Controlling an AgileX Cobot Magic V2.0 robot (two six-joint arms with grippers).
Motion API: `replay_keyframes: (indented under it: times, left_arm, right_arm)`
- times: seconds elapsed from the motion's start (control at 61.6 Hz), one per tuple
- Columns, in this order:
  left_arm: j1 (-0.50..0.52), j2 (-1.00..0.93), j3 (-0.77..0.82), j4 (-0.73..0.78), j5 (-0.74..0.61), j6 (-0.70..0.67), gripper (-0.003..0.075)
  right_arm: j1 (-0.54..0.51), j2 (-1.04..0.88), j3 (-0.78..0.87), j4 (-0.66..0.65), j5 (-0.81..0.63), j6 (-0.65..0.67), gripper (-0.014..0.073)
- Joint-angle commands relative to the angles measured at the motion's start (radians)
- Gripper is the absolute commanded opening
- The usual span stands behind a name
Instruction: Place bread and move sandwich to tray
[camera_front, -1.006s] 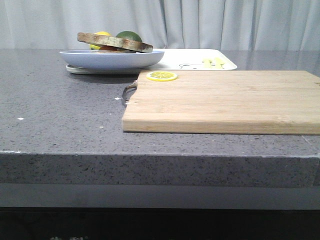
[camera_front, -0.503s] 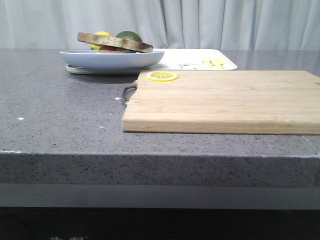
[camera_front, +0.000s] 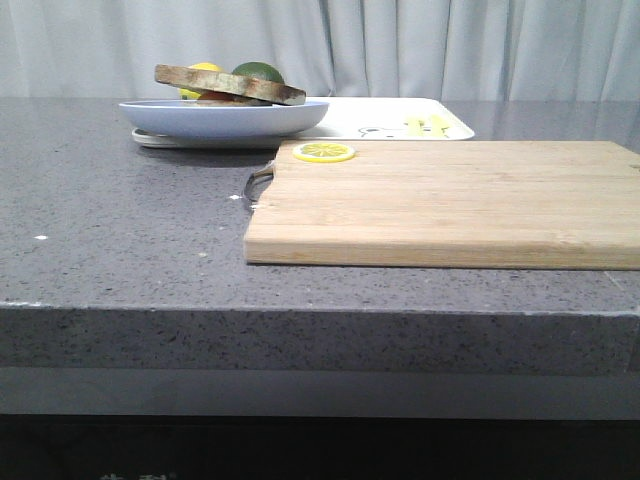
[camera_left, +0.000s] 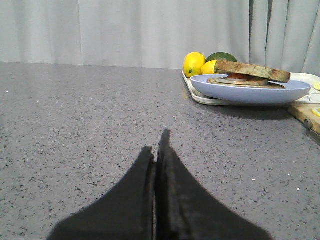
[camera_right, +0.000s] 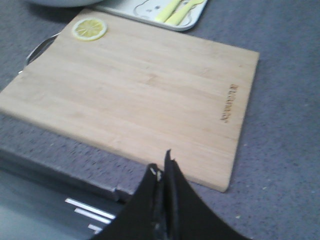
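The sandwich, brown-crusted bread slices with filling between them, lies on the light blue plate. The plate rests on the left end of the white tray at the back of the counter. The left wrist view shows the sandwich, the plate and the tray's rim too. My left gripper is shut and empty, low over the grey counter, well short of the plate. My right gripper is shut and empty above the counter's front edge, by the cutting board's near edge. No loose slice of bread shows.
A wooden cutting board with a metal handle lies at the front right, a lemon slice on its far left corner. Lemons and a green fruit sit behind the plate. Grey curtains hang behind the counter.
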Motion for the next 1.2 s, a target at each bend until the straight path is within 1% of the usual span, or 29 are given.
replay_keyframes:
  times: [0.0,0.065,0.195,0.276,0.324,0.487,0.6,0.633,0.795,1.184]
  left_arm:
    - [-0.001,-0.019,0.005,0.0,-0.087,-0.012,-0.0018]
    - [-0.001,-0.019,0.005,0.0,-0.087,-0.012,-0.0018]
    - [-0.001,-0.019,0.005,0.0,-0.087,-0.012,-0.0018]
    - [-0.001,-0.019,0.005,0.0,-0.087,-0.012,-0.0018]
    - [-0.001,-0.019,0.005,0.0,-0.087,-0.012,-0.0018]
    - [-0.001,-0.019,0.005,0.0,-0.087,-0.012,-0.0018]
    - [-0.001,-0.019,0.005,0.0,-0.087,-0.012,-0.0018]
    - [-0.001,-0.019,0.005,0.0,-0.087,-0.012,-0.0018]
    - [-0.001,-0.019,0.005,0.0,-0.087,-0.012,-0.0018]
    - [-0.001,-0.019,0.005,0.0,-0.087,-0.012,-0.0018]
  right_arm:
    - [-0.097,-0.061,0.089,-0.021,-0.223,-0.005,-0.0118]
    - [-0.161,-0.129,0.206,-0.021,-0.375,-0.005,-0.0118]
    - [-0.234,-0.258,0.406,-0.02,-0.628,-0.005,-0.0118]
    - [-0.26,-0.33,0.51,-0.019,-0.719,-0.005,-0.0118]
    - [-0.274,-0.366,0.551,-0.019,-0.75,-0.004,-0.0118]
    - [-0.326,-0.476,0.677,-0.007,-0.789,-0.004,-0.0118]
    - [-0.33,-0.51,0.75,0.018,-0.835,-0.004,-0.0118]
    - [-0.33,-0.512,0.746,0.024,-0.808,-0.004,-0.0118]
    - [-0.33,-0.511,0.747,0.024,-0.841,-0.004,-0.0118]
    - [-0.33,-0.511,0.747,0.024,-0.854,-0.006,-0.0118]
